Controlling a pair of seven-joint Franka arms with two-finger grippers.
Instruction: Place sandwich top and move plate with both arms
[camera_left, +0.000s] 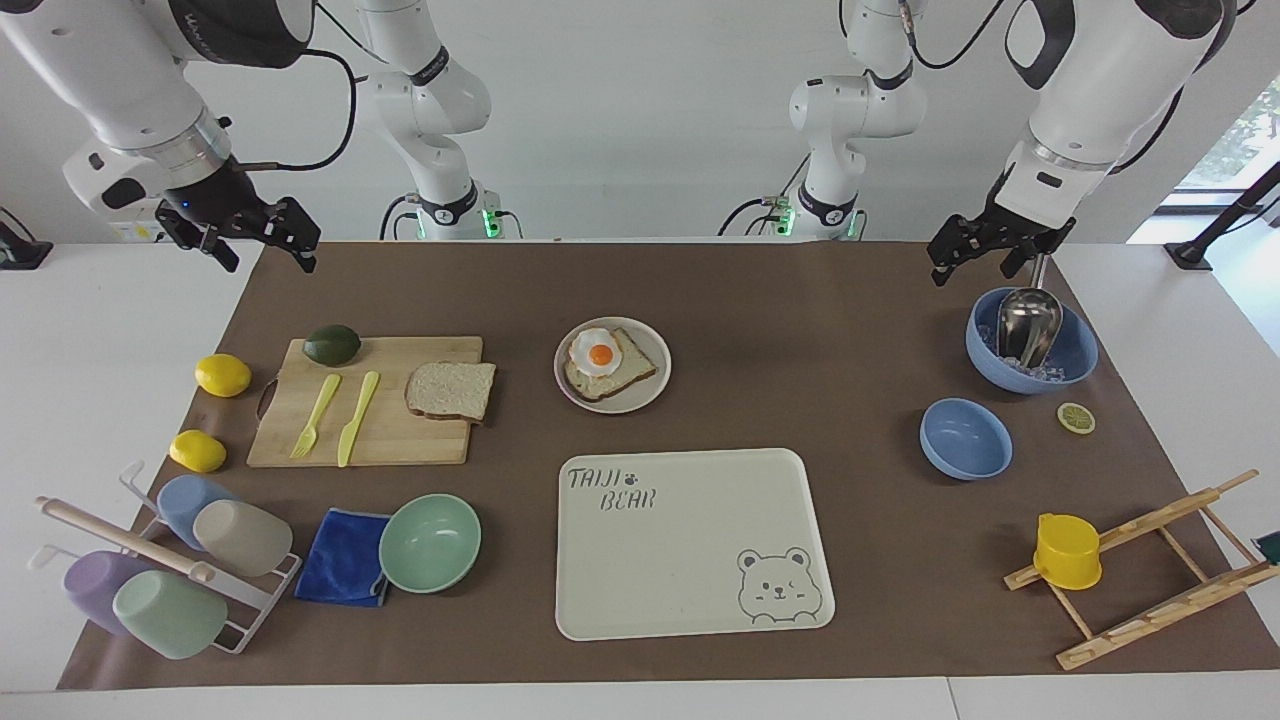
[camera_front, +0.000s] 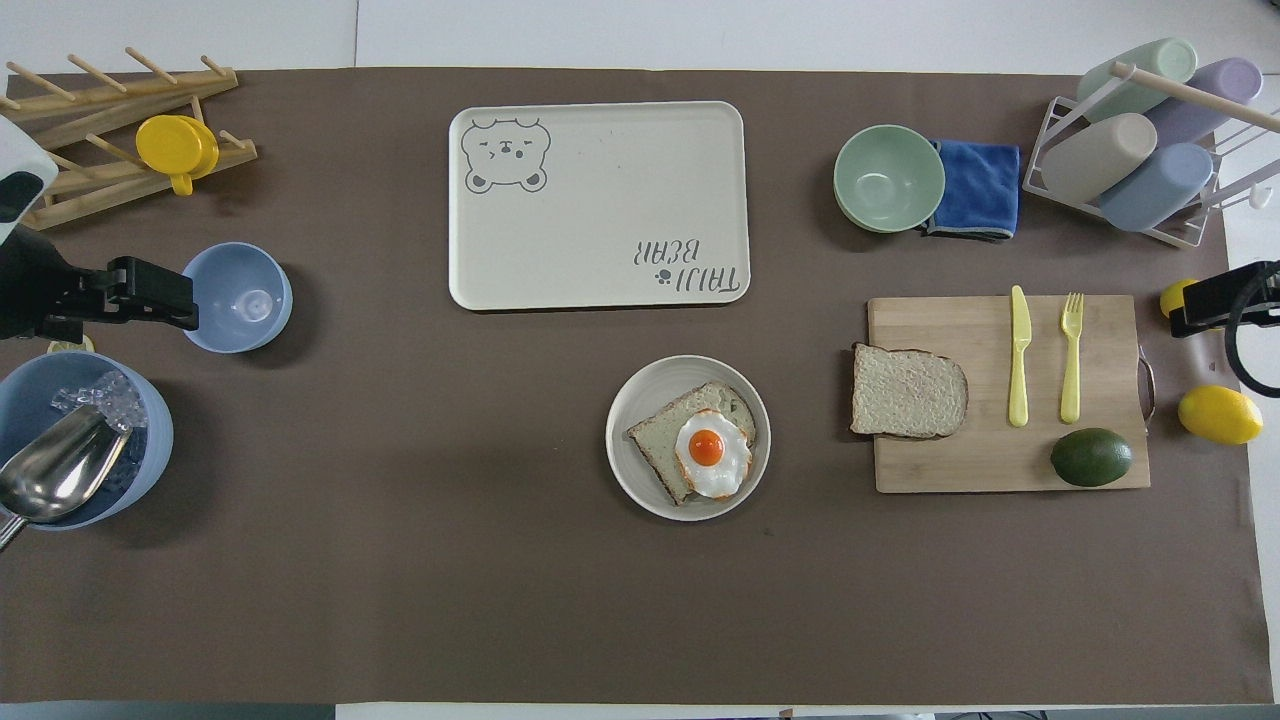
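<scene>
The sandwich top (camera_left: 451, 390) lies flat at centre-left of the facing view, on the cutting board (camera_left: 300, 440) and overhanging its edge. It looks light, soft and crushable, so a gentle pinch at that free crust edge suits. The plate (camera_left: 650, 385), mid-frame, seems rigid and slick; its low rim offers grips. The left gripper (camera_left: 990, 250) and right gripper (camera_left: 240, 235) hang with jaws apart, holding nothing

The cutting board (camera_left: 368, 402) looks like pale matt wood with visible grain. The bread slice (camera_left: 451, 390) at its 3 o'clock edge has a rough, speckled crumb. The plate (camera_left: 645, 392) is smooth and matt. The scoop (camera_left: 1030, 322) is shiny metal. The cloth (camera_left: 343, 557) looks soft blue fabric.
</scene>
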